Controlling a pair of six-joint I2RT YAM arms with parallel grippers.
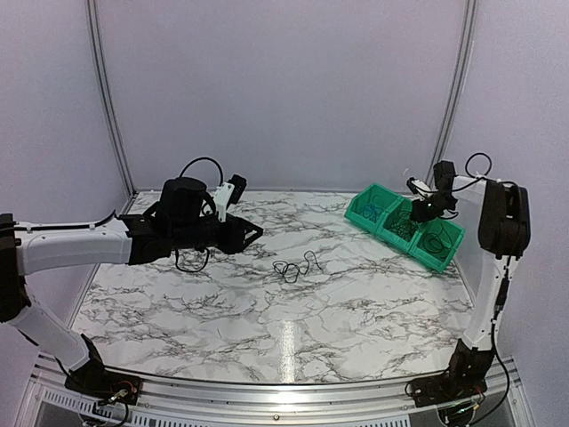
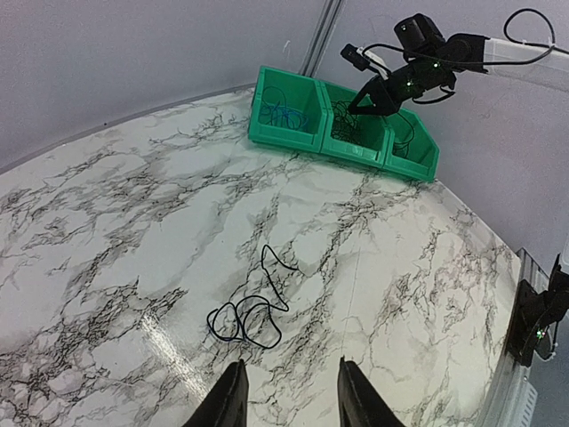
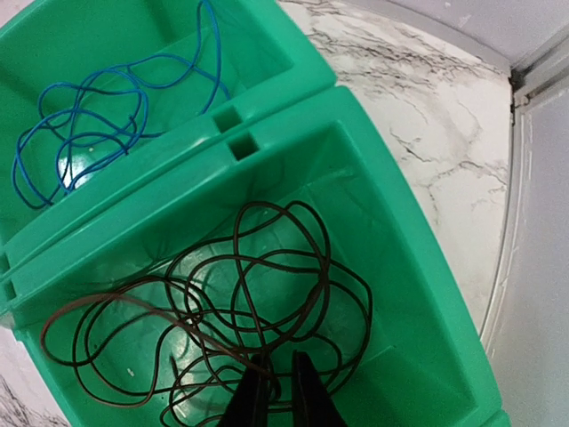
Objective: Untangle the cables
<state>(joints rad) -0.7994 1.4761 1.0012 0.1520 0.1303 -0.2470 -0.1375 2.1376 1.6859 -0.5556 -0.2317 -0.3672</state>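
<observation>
A thin black cable [image 1: 293,267] [image 2: 253,302] lies in loose loops on the marble table. My left gripper [image 1: 253,233] [image 2: 291,363] hovers just short of it, open, with nothing between the fingers. My right gripper [image 1: 418,212] [image 3: 278,363] hangs inside the middle green bin above a pile of dark cable [image 3: 267,285] [image 2: 348,124]. Its fingers are a narrow gap apart, and one strand runs to the left fingertip [image 3: 258,378]. A blue cable [image 3: 89,124] [image 2: 283,107] lies coiled in the neighbouring bin.
Three joined green bins [image 1: 356,220] [image 2: 284,138] [image 3: 427,294] stand at the back right corner. The third bin holds another dark cable [image 1: 436,240] [image 2: 404,142]. White walls and a metal rail [image 3: 511,222] close in the table.
</observation>
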